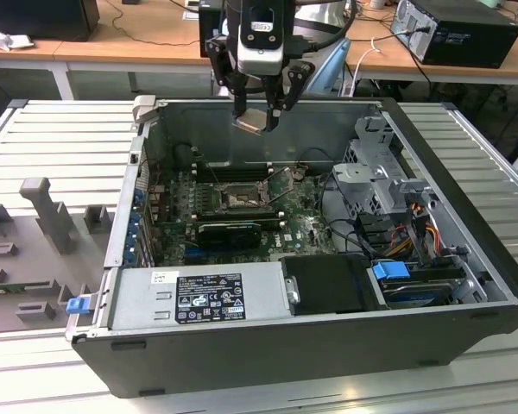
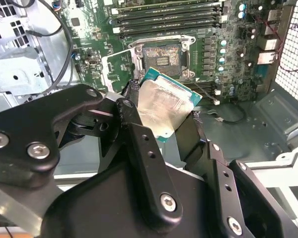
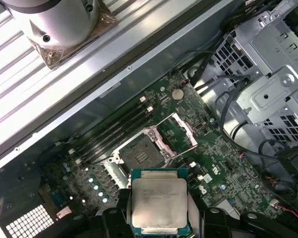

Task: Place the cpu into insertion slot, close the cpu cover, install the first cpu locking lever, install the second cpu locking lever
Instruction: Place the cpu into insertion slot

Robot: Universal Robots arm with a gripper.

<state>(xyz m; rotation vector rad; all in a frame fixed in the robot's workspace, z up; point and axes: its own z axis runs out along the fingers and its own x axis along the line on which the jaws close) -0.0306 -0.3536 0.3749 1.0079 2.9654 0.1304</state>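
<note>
One cpu (image 3: 159,203), square, dull silver top with green edge, clamped in the hand (image 1: 259,112) above the open case (image 1: 328,345); inside, insertion slot (image 3: 140,154) bare, cpu cover (image 3: 186,130) swung open

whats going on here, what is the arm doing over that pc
The arm's gripper holds the cpu between its fingers, in the air above the open computer case. Down on the motherboard, the insertion slot is empty and the cpu cover stands flipped open. The cpu is not seated yet.
</note>
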